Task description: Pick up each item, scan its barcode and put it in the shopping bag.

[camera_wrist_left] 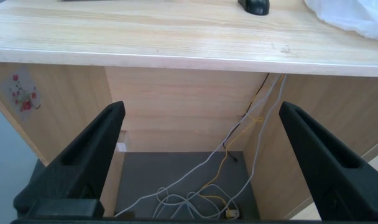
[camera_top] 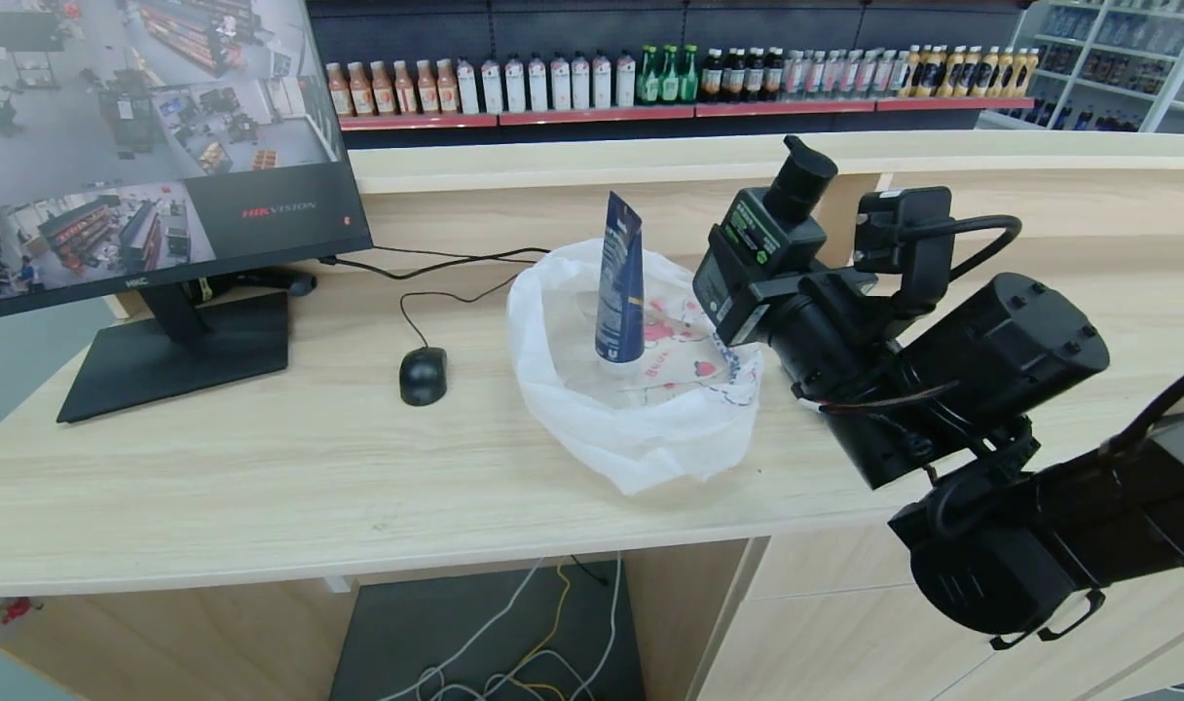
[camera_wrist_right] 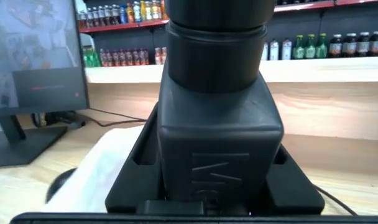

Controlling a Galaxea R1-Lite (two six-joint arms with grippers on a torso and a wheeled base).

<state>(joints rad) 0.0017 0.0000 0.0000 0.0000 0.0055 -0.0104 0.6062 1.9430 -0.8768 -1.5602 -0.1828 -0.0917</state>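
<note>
R gripper [camera_wrist_right: 214,186] is clamped on the black pump bottle. Bottle base sits right at the rim of the shopping bag [camera_top: 641,448], on the gripper's left. Blue tube [camera_top: 619,282] stands upright inside the bag, cap down, just past the bottle base, not touching afaict. L gripper [camera_wrist_left: 201,112] has jaws wide apart, nothing held, and hangs just off the counter [camera_wrist_left: 176,37] front edge.

Step, my read: tube's already in the bag, so this item looks done. Next calls for easing the bottle into the bag w/o snagging plastic. L arm must clear the counter lip to reach anything.

Room: bare wood on the bag's near side. Mouse [camera_top: 423,375] + cable lie farther left of the bag. Raised back ledge [camera_top: 650,156] close behind limits fwd reach.
</note>
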